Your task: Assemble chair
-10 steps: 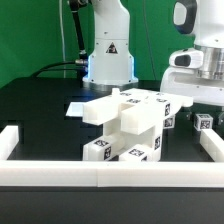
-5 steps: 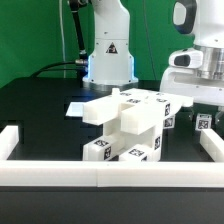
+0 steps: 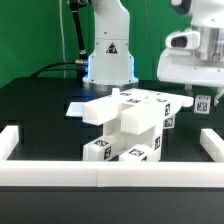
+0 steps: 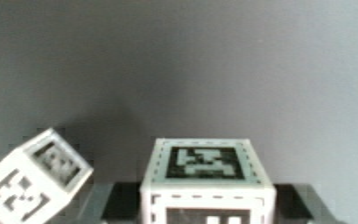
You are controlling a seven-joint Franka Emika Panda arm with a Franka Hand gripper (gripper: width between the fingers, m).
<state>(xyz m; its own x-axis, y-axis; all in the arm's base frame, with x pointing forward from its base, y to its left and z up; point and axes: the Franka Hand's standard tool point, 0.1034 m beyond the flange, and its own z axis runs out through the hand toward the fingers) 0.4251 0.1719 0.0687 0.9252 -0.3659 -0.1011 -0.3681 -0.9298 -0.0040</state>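
The partly joined chair [image 3: 125,122], a cluster of white blocky parts with black-and-white tags, stands in the middle of the black table. My gripper [image 3: 204,96] hangs at the exterior view's right, above the table. It is shut on a small white tagged cube and holds it off the surface. In the wrist view the cube [image 4: 206,165] sits between the dark fingers [image 4: 115,196], its tag facing the camera; my gripper [image 4: 206,203] grips its sides. A tagged end of another chair part [image 4: 34,175] shows beside it.
White border rails run along the front [image 3: 100,178], the exterior view's left [image 3: 8,142] and right [image 3: 212,146]. The marker board [image 3: 78,107] lies flat behind the chair. The arm's white base [image 3: 108,55] stands at the back.
My gripper has risen from the table at the exterior view's right, lifting the small tagged cube with it. The chair cluster has not moved.
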